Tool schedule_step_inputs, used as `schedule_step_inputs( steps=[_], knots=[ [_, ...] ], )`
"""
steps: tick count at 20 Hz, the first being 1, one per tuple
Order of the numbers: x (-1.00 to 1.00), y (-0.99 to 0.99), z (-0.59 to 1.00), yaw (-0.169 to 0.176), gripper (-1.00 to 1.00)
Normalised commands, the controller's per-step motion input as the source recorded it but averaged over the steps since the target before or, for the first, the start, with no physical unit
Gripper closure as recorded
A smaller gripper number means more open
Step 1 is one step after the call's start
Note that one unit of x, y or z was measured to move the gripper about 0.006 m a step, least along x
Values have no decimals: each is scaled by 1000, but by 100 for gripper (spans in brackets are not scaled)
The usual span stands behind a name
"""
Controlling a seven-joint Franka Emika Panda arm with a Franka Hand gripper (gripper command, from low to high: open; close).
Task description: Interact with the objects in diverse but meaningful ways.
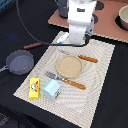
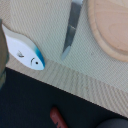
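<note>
My white gripper [image 1: 75, 40] hangs low over the far edge of the beige woven placemat [image 1: 102, 65], and I cannot tell how wide its jaws stand, since my own body hides them in the exterior view and the wrist view shows no fingers. Just under my wrist lies the white-and-blue toy fish, smooth and tapered, with a drawn eye; whether I touch it I cannot tell. Beside it the grey metal blade of a knife [image 2: 71, 27] points toward the placemat's edge, its orange-brown handle [image 1: 88, 59] lying toward the exterior view's right. The round pale wooden plate [image 1: 68, 66] sits mid-mat, smooth with a raised rim. Nearer the camera a fork with an orange-brown handle [image 1: 66, 80] lies slanted just beside the plate. The pale blue carton [image 1: 51, 90], with its pitched top, stands at the mat's near edge, and the yellow rectangular box [image 1: 34, 88] lies just beside it, fully on the mat. The dark grey frying pan [image 1: 19, 61] rests on the black tabletop [image 1: 107, 107] off the mat on the exterior view's left, its grey handle [image 1: 33, 45] pointing left. Bare mat lies open on the exterior view's right of the plate.
</note>
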Motion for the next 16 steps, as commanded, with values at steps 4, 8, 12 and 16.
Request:
schedule_step_inputs(
  steps=[4,8,12,16],
  knots=[
    [-393,479,0,0,-100],
    [-407,512,-9,0,-100],
    [-533,554,-133,0,-100],
    [-534,551,-142,0,-100]
  ],
)
